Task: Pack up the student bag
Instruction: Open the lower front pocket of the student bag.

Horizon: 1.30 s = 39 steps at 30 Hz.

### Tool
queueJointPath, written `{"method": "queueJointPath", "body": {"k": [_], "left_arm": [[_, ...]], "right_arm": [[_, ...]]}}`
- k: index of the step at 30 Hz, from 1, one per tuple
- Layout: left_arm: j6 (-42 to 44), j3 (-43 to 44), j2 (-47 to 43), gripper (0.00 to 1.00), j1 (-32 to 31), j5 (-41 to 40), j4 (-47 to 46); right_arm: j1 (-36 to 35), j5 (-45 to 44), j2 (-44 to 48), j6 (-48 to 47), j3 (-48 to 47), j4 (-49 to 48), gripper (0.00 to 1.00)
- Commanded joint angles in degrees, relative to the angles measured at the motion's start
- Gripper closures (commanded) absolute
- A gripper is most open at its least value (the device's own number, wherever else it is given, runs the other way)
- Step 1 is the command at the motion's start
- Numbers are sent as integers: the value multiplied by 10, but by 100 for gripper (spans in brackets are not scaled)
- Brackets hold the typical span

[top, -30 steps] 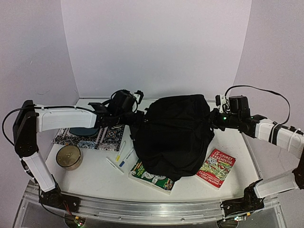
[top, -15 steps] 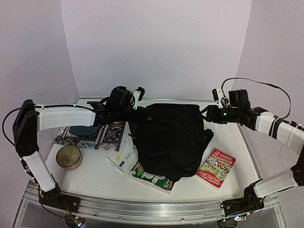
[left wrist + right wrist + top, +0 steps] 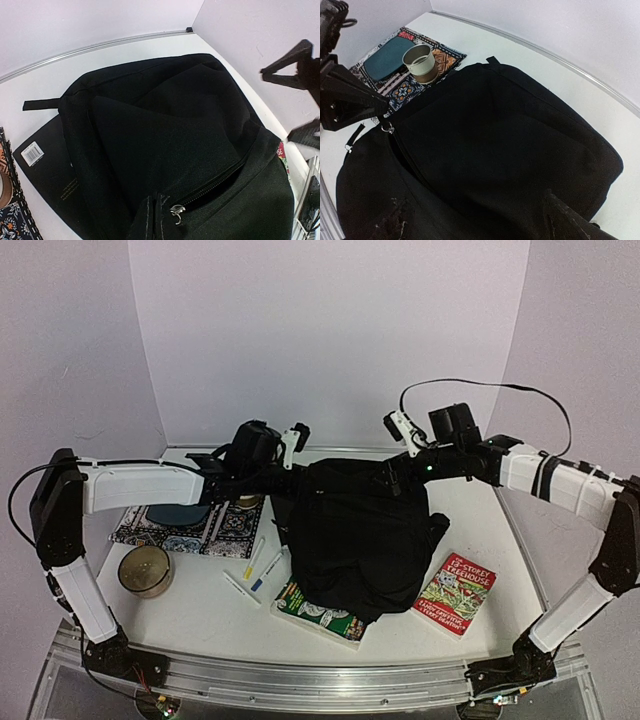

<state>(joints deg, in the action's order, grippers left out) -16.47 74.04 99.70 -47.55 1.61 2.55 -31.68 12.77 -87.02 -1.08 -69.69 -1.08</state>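
A large black student bag (image 3: 360,540) lies in the middle of a white worktop (image 3: 200,615), between two white robot arms. The right claw (image 3: 480,220) has just let go of the bag's 3 o'clock edge, which it was clamping a second ago. It has swung round to about 1 o'clock and hangs over the far rim with its two fingers spread wide and nothing between them. Without that pull the bag has slumped, flatter and narrower than it was. The left claw (image 3: 152,222) is closed on the black tab of a small metal zipper pull at the bag's 10 o'clock corner. It looks as if the mouth is being readied and nothing has yet gone in, judging by the items lying outside. The bag is soft, matte woven cloth that creases into loose folds, with a toothed zipper track running along a slightly gaping slit. A flat, stiff black notebook (image 3: 50,175) with a white barcode sticker lies partly under the bag's far-left side. At 4 o'clock lies a glossy red paperback (image 3: 455,592). A green-covered book (image 3: 320,612) pokes out from under the bag at 7 o'clock. Thin pens (image 3: 262,565) lie at 8 o'clock, and a patterned cloth (image 3: 215,530) and a round tan tin (image 3: 145,568) lie farther left.
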Motion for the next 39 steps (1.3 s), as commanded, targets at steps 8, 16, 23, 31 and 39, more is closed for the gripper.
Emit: {"method": "queueJointPath", "body": {"k": [8, 16, 23, 31, 39], "left_arm": [[0, 22, -11, 100, 3, 23, -23], [-3, 17, -14, 100, 3, 28, -23], [-2, 7, -23, 100, 3, 24, -23], [-11, -1, -28, 100, 3, 15, -23], [-37, -22, -62, 100, 4, 45, -70]], "right_arm": [[-54, -105, -89, -130, -62, 36, 2], [-78, -211, -122, -157, -61, 36, 2], [-86, -256, -112, -167, -59, 34, 2], [-98, -134, -127, -185, -63, 54, 2], [-99, -222, -140, -147, -97, 39, 2]]}}
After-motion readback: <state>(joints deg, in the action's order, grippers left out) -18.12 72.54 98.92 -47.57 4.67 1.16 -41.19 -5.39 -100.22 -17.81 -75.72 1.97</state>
